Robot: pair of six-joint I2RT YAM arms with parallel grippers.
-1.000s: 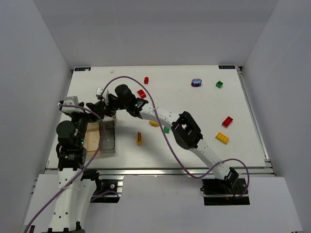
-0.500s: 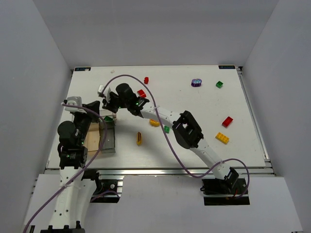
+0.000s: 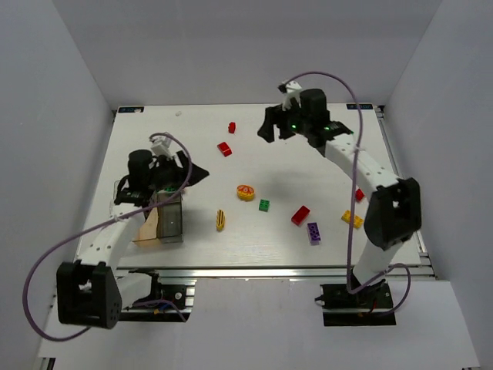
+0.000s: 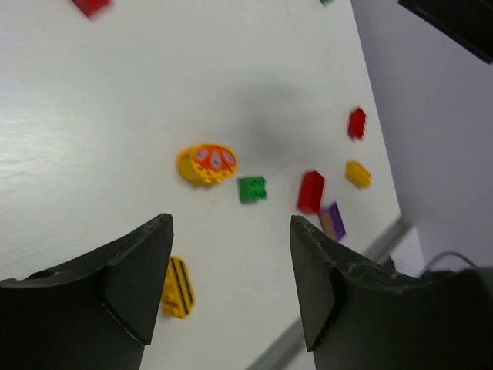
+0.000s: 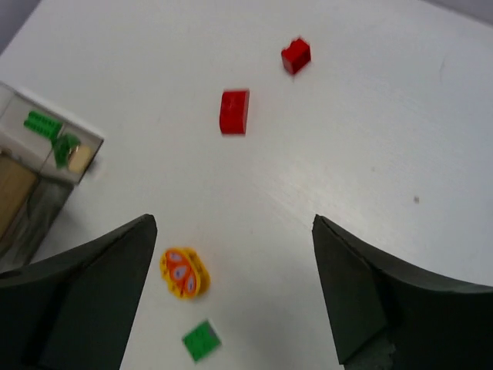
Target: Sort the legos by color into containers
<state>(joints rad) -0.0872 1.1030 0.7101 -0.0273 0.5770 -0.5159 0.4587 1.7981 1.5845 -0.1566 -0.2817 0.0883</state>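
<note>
Right now both end effectors hang spread wide and empty: the left end effector [image 4: 229,231] by the bins [image 3: 163,225] near the worktop's [image 3: 293,166] left edge, the right end effector [image 5: 233,225] toward its far edge. Loose on the worktop lie four red bricks [image 3: 224,149], two green bricks [image 3: 264,205], one purple brick [image 3: 313,232], one yellow brick [image 3: 352,220] and three rounded pieces [image 3: 245,192]. Two green pieces [image 5: 42,123] sit in a bin.

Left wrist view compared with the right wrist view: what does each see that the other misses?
Only the left wrist: a purple brick, a yellow brick and a striped yellow piece. Only the right wrist: the containers, green bricks inside. Both: the orange rounded piece and the loose green brick beside it.
</note>
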